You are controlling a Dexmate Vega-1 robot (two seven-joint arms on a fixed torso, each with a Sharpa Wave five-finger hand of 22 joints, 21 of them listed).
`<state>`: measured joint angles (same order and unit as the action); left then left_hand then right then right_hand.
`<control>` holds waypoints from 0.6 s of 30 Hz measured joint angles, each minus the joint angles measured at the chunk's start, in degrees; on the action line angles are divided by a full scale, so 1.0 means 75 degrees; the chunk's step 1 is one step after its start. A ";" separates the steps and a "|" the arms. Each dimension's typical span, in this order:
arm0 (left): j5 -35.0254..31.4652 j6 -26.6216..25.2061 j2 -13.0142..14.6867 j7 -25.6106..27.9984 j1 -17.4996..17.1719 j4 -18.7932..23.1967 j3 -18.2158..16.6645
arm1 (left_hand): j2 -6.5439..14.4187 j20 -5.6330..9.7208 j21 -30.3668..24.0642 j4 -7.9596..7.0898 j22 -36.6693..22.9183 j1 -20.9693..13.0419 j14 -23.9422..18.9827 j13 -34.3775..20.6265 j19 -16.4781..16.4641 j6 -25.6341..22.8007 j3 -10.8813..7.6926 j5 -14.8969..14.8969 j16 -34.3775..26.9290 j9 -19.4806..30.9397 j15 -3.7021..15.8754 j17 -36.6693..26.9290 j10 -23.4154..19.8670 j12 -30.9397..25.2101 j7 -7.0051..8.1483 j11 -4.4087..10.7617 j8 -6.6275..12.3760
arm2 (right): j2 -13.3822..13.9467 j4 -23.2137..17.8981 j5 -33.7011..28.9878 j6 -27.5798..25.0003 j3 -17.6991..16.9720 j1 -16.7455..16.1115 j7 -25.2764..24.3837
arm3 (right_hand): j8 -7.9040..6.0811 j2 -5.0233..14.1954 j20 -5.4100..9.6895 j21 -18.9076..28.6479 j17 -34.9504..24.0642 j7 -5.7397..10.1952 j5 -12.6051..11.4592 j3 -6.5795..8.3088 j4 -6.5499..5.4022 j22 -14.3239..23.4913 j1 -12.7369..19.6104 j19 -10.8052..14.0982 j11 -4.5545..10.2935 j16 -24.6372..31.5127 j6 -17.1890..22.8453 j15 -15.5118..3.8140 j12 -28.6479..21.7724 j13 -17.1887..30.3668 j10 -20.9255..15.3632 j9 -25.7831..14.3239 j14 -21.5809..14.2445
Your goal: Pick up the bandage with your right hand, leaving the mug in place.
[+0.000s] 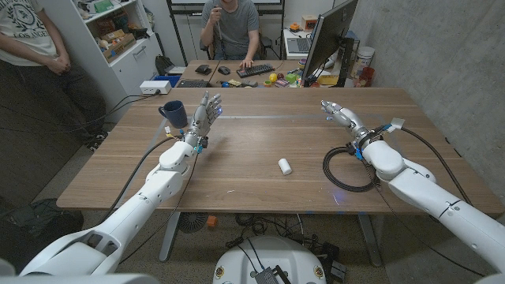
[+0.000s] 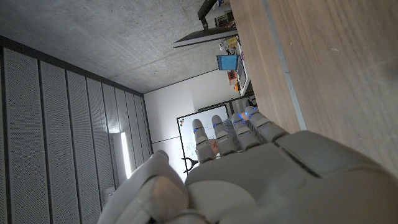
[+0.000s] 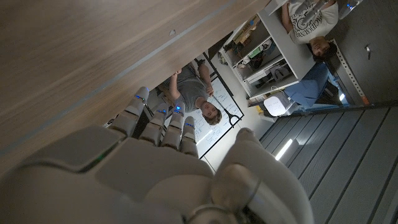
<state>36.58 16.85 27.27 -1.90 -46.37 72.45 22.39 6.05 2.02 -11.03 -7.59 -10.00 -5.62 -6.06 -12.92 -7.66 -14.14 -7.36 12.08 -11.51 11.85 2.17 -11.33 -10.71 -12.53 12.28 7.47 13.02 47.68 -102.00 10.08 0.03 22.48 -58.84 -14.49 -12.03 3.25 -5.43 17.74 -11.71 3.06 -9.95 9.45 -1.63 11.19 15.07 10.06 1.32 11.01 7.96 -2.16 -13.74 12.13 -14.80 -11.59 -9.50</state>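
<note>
On my left, the navy mug point(image 1: 174, 113) stood upright on the worktop point(image 1: 260, 142), with my left robot hand point(image 1: 203, 115) just beside it — fingers apart, grasping nothing. Further right, the small white bandage point(image 1: 284, 166) lay on the wood between the two arms, well apart from both. My right robot hand point(image 1: 338, 112) was likewise released, fingers spread above the far side — near a black cable loop point(image 1: 347, 168).

table point(image 1: 260, 142): wood, matt, visible grain. mug point(image 1: 173, 113): glossy, dark blue. bandage point(image 1: 284, 166): white, matt roll. Hands: smooth grey-white plastic.
</note>
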 measured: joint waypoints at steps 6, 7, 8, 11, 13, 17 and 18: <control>0.0021 0.0048 0.0004 -0.0005 -0.0063 0.0069 -0.0005 | 0.0000 0.0000 0.0000 0.0000 0.0001 0.0000 0.0000 0.0000 0.0000 0.0030 0.0000 0.0000 0.0000 0.0000 0.0000 0.0000 0.0000 0.0000 -0.0028 0.0000 0.0000 | 0.0576 -0.1311 -0.1024 -0.1375 -0.0021 -0.0614 -0.0477 | -0.0093 -0.0047 -0.0039 0.0000 0.0036 0.0115 -0.0030 0.0132 0.0451 0.0000 0.0665 0.0104 0.0184 0.0062 0.0233 -0.0015 -0.0002 0.0000 -0.0185 0.0000 -0.0215; 0.0030 0.0050 0.0004 -0.0011 -0.0073 0.0081 -0.0005 | 0.0000 0.0000 0.0000 0.0000 0.0000 0.0000 0.0000 0.0000 0.0000 0.0030 0.0000 0.0000 0.0000 0.0000 0.0000 0.0001 0.0000 0.0000 -0.0028 0.0000 0.0000 | 0.0671 -0.1565 -0.1175 -0.1635 0.0010 -0.0701 -0.0524 | -0.0094 -0.0067 -0.0040 0.0000 0.0036 0.0126 -0.0030 0.0167 0.0553 0.0001 0.0818 0.0161 0.0223 0.0106 0.0266 -0.0019 -0.0033 0.0000 -0.0225 0.0000 -0.0276; 0.0033 0.0051 0.0004 -0.0013 -0.0076 0.0085 -0.0005 | 0.0000 0.0000 0.0000 0.0000 0.0000 0.0000 0.0000 0.0000 0.0000 0.0030 0.0000 0.0000 0.0000 0.0000 0.0000 0.0001 0.0000 0.0000 -0.0028 0.0000 0.0000 | 0.0749 -0.1787 -0.1400 -0.1991 0.0053 -0.0775 -0.0580 | -0.0119 -0.0090 -0.0025 0.0000 0.0036 0.0148 -0.0053 0.0197 0.0646 0.0001 0.0949 0.0225 0.0267 0.0122 0.0288 -0.0021 -0.0063 0.0000 -0.0270 0.0000 -0.0344; 0.0051 0.0056 0.0004 -0.0042 -0.0105 0.0116 -0.0005 | 0.0000 0.0000 0.0000 0.0000 0.0001 0.0000 0.0000 0.0001 0.0000 0.0030 0.0000 0.0000 0.0000 -0.0001 0.0000 0.0001 0.0000 0.0000 -0.0028 0.0000 0.0000 | 0.0911 -0.2336 -0.1891 -0.2816 0.0233 -0.0915 -0.0666 | -0.0120 -0.0135 -0.0024 0.0000 0.0036 0.0184 -0.0060 0.0251 0.0820 0.0001 0.1193 0.0284 0.0369 0.0180 0.0325 -0.0003 -0.0121 0.0000 -0.0432 0.0000 -0.0487; 0.0054 0.0062 0.0004 -0.0053 -0.0118 0.0131 -0.0003 | 0.0000 0.0000 0.0000 0.0000 0.0000 0.0000 0.0000 0.0001 0.0000 0.0030 0.0000 0.0000 0.0000 -0.0001 0.0000 0.0001 0.0000 0.0000 -0.0028 0.0000 0.0000 | 0.0975 -0.2584 -0.2156 -0.3249 0.0347 -0.0954 -0.0684 | -0.0148 -0.0160 0.0014 0.0000 0.0036 0.0180 -0.0059 0.0250 0.0883 0.0001 0.1268 0.0347 0.0404 0.0181 0.0402 -0.0013 -0.0150 0.0000 -0.0492 0.0001 -0.0538; 0.0057 0.0066 0.0005 -0.0068 -0.0166 0.0192 0.0005 | 0.0000 0.0000 0.0000 0.0001 0.0001 0.0000 0.0000 0.0001 0.0000 0.0030 0.0001 0.0000 0.0000 -0.0001 0.0000 0.0001 0.0001 0.0000 -0.0028 0.0000 0.0000 | 0.1106 -0.3177 -0.3069 -0.4635 0.0857 -0.0930 -0.0623 | -0.0148 -0.0161 0.0014 0.0000 0.0036 0.0180 -0.0088 0.0262 0.0957 0.0001 0.1365 0.0347 0.0397 0.0181 0.0401 -0.0013 -0.0150 0.0000 -0.0566 0.0000 -0.0538; 0.0058 0.0066 0.0006 -0.0068 -0.0168 0.0196 0.0005 | 0.0000 0.0000 0.0000 0.0000 0.0001 0.0000 0.0000 0.0001 0.0000 0.0029 0.0001 0.0000 0.0000 -0.0001 0.0000 0.0001 0.0000 0.0000 -0.0028 0.0000 0.0000 | 0.1120 -0.3246 -0.3136 -0.4719 0.0941 -0.0914 -0.0608 | -0.0148 -0.0159 0.0014 0.0000 0.0035 0.0180 -0.0088 0.0261 0.0957 0.0001 0.1431 0.0347 0.0423 0.0181 0.0401 -0.0013 -0.0150 0.0000 -0.0593 0.0001 -0.0538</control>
<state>37.01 17.34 27.31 -2.41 -47.63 73.92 22.42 6.05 2.02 -11.03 -7.58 -10.00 -5.62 -6.05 -12.92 -7.66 -13.92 -7.35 12.08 -11.51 11.85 2.17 -11.32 -10.71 -12.52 12.08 7.47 13.02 56.08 -126.35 -13.44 -35.37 29.53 -65.70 -19.05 -13.14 2.05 -5.32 17.74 -11.45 4.41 -10.61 11.41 5.55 11.20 25.81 12.66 4.49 12.37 10.97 -2.26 -14.86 12.13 -19.25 -11.59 -13.53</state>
